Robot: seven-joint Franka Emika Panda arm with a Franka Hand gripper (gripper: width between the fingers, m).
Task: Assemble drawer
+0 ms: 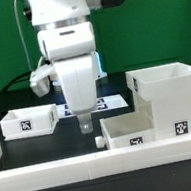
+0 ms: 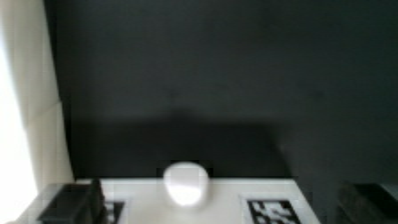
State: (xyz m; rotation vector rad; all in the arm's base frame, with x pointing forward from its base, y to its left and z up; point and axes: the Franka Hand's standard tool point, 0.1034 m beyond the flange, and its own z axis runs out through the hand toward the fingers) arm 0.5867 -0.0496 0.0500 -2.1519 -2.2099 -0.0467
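Note:
The drawer's tall white housing (image 1: pixel 172 92) stands at the exterior view's right. One shallow tray (image 1: pixel 140 126) with tags lies at its left side, its knob (image 1: pixel 98 141) facing the exterior view's left. A second tray (image 1: pixel 29 119) sits at the far left. My gripper (image 1: pixel 85 124) hangs open, fingers down, just above the first tray's knob end. In the wrist view the knob (image 2: pixel 183 183) and the tray's tagged front (image 2: pixel 270 210) lie between my spread dark fingertips (image 2: pixel 71 205); my gripper (image 2: pixel 221 207) holds nothing.
A long low white rail (image 1: pixel 96 165) runs along the table's front. The marker board (image 1: pixel 113 101) lies behind my gripper. Dark table (image 2: pixel 196 90) fills most of the wrist view, with a white edge (image 2: pixel 22 100) along one side.

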